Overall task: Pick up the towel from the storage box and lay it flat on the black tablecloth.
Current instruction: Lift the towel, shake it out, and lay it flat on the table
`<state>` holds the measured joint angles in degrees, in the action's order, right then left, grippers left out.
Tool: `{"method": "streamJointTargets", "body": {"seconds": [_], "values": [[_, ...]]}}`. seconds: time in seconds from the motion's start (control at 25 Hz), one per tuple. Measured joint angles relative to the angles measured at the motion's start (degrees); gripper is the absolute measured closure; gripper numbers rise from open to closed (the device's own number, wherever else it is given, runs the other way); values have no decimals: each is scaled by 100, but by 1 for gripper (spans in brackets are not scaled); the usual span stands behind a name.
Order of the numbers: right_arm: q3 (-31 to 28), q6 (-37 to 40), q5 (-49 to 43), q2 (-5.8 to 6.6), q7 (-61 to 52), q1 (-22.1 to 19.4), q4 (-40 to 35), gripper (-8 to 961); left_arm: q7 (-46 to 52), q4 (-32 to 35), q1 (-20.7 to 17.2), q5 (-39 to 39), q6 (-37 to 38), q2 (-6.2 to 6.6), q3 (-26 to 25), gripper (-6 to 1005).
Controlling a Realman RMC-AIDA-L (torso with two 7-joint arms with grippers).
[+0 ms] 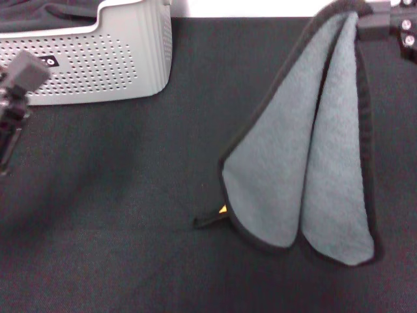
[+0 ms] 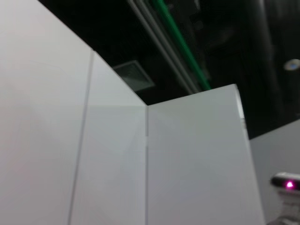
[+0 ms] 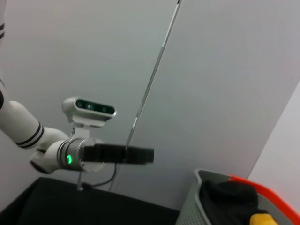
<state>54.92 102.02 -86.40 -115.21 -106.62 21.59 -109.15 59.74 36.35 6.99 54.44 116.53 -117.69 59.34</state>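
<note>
The towel hangs folded lengthwise from its top corner, grey-teal face outward, black edging all round. A sliver of its yellow-orange face shows at the lower left corner, which trails on the black tablecloth. My right gripper is at the top right, shut on the towel's upper corner. The light grey storage box stands at the far left of the table. My left gripper hovers just in front of the box, well apart from the towel; it also shows in the right wrist view.
A dark grey cloth lies inside the storage box. In the right wrist view a grey perforated bin with an orange-red rim holds dark cloth. White wall panels fill the left wrist view.
</note>
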Motion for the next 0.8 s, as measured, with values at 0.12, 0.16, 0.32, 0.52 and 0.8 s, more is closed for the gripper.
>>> {"method": "streamJointTargets", "body": {"seconds": [0.12, 0.16, 0.32, 0.52, 0.8], "values": [[-114, 24, -19, 117, -60, 242, -59, 952, -515, -770, 331, 117, -8, -50, -3, 999], [-135, 24, -22, 167, -77, 314, -60, 952, -650, -944, 433, 155, -10, -61, -5, 999], [-203, 46, -49, 420, -143, 735, 42, 952, -1425, -1710, 968, 560, -23, -167, -4, 999], [-212, 279, -211, 617, -109, 1230, 304, 952, -2081, -2343, 1418, 797, -115, -206, -1, 990], [-224, 1006, -243, 933, 75, 1999, 706, 952, -2381, -2503, 1531, 822, -512, -248, -1, 966]]}}
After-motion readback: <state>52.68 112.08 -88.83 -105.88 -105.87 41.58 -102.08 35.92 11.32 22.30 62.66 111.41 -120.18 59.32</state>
